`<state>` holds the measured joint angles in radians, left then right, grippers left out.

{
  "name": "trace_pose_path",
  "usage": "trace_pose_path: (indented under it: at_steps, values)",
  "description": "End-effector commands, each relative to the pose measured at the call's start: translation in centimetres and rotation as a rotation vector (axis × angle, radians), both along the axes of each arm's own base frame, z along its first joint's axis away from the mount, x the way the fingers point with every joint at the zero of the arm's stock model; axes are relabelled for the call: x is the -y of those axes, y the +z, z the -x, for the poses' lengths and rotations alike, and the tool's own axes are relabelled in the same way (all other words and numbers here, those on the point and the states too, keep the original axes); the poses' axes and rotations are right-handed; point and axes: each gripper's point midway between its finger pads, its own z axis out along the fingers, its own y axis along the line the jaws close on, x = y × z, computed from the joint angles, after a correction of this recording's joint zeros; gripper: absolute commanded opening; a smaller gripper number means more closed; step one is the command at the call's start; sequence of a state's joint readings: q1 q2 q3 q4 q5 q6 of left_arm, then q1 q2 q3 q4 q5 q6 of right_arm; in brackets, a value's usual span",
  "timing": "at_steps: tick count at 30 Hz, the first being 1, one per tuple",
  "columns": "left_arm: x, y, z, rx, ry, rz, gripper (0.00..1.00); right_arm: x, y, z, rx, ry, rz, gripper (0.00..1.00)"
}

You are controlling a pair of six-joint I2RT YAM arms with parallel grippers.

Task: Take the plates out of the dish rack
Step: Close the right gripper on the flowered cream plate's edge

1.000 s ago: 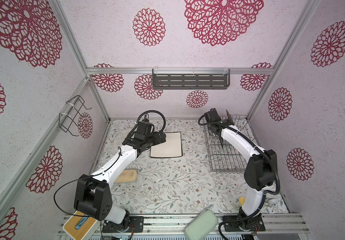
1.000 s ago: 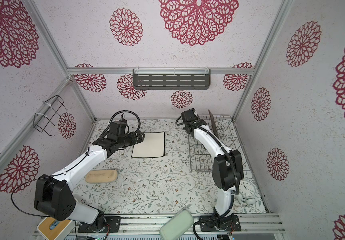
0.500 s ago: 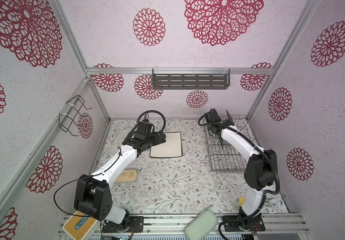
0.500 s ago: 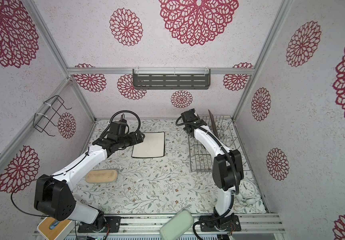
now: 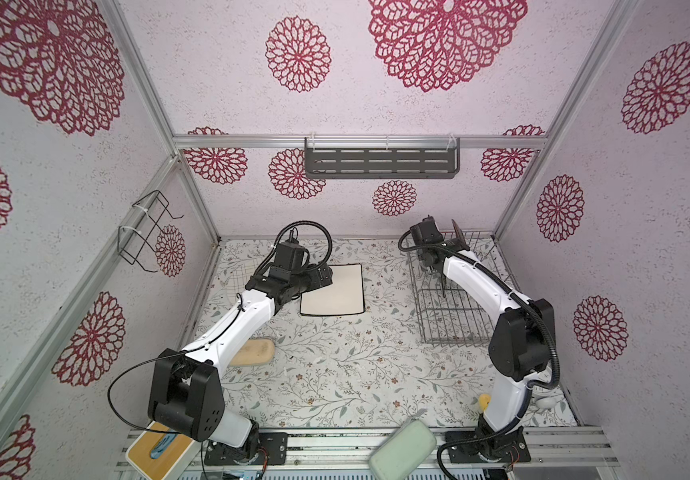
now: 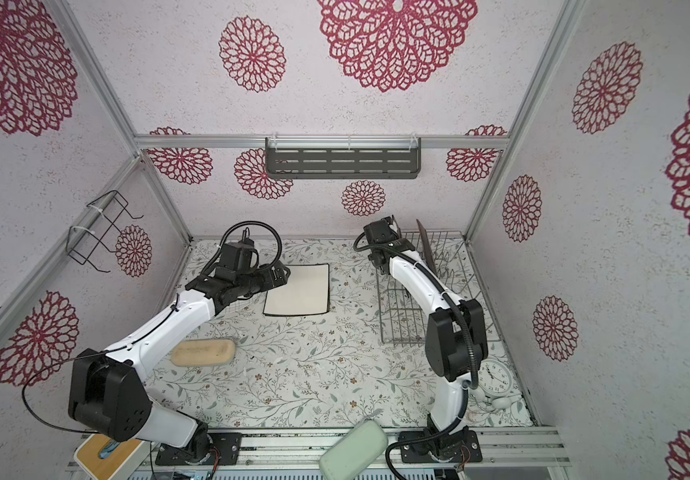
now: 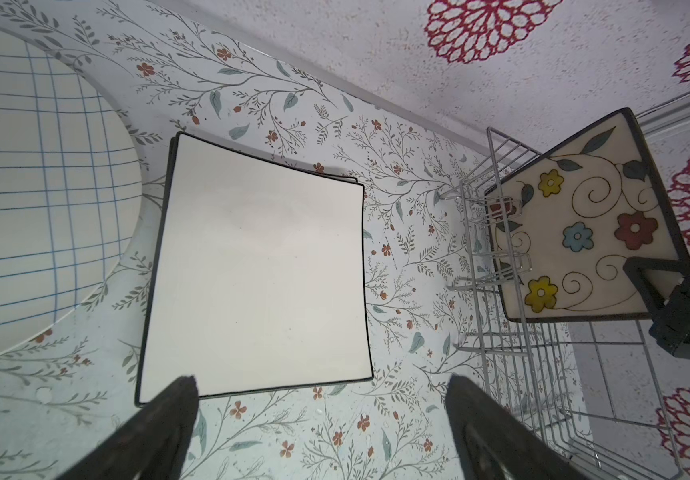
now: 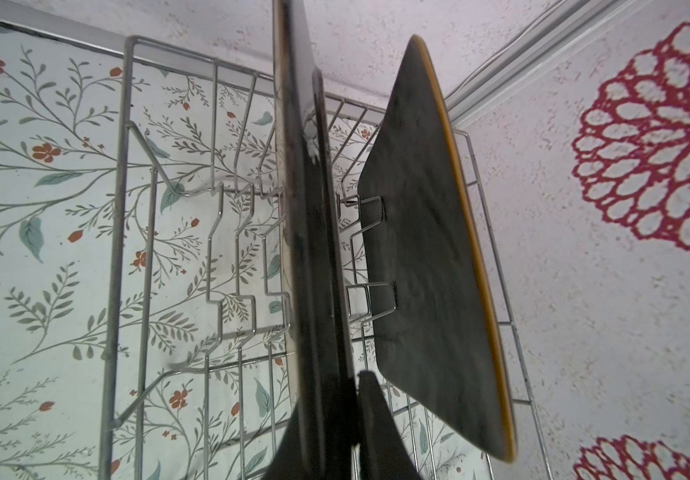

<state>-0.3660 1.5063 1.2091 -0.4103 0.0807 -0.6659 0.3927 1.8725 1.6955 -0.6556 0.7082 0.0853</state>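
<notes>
Left wall: black wire holder [image 5: 143,232]. Far left on the table [image 5: 335,374], round grid plate [image 7: 35,187] lies flat. The left wrist view shows it well. In both top views the grid plate [image 5: 235,279] is mostly under the left arm.

The left gripper [image 7: 320,380] hovers with its jaws spread wide and nothing between them, over the near edge of the white plate [image 7: 260,270]. That plate has a black rim and lies flat on the table, out of the rack. Top views show a single white plate [image 5: 335,291]. The left wrist view adds a second black rim peeking out underneath, so two are stacked. A tan pad [image 5: 252,351] lies nearer the front, beside the left arm.

At right is the dish rack [image 5: 451,320], well apart from the white plate. The floral plate [image 7: 576,232] stands upright between the prongs. Only the left wrist view shows its pattern. In the right wrist view the floral plate [image 8: 310,249] is edge-on. In the top views I can't pick it out behind the right arm.

The right gripper [image 8: 335,399] is pinched on the floral plate's edge, a finger on each face. The left wrist view shows the right gripper [image 7: 647,278] at the plate's corner.

The dark brown plate [image 8: 418,249] stands upright a slot further on, not touching the floral plate. A top view shows the dark brown plate [image 6: 424,245] as a thin slab.

A clock [image 6: 497,378] sits by the right arm's base. A top view shows its dial; neither wrist view has it.
</notes>
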Motion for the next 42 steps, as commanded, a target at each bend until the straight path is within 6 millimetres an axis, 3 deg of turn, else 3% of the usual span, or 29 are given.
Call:
trace_pose_path:
  at_steps: [1, 16, 42]
  values:
    - [0.3, 0.1, -0.3, 0.004, 0.0, -0.007, 0.97, 0.6, 0.6, 0.1, 0.013, -0.026, 0.027, 0.12]
    - [1.3, -0.9, 0.1, -0.016, -0.014, -0.01, 0.97, 0.2, 1.5, 0.1, 0.061, -0.049, 0.123, 0.0]
    - [2.1, -0.7, -0.1, -0.009, -0.03, 0.005, 0.97, 0.7, 8.7, 1.3, 0.269, -0.068, 0.098, 0.0]
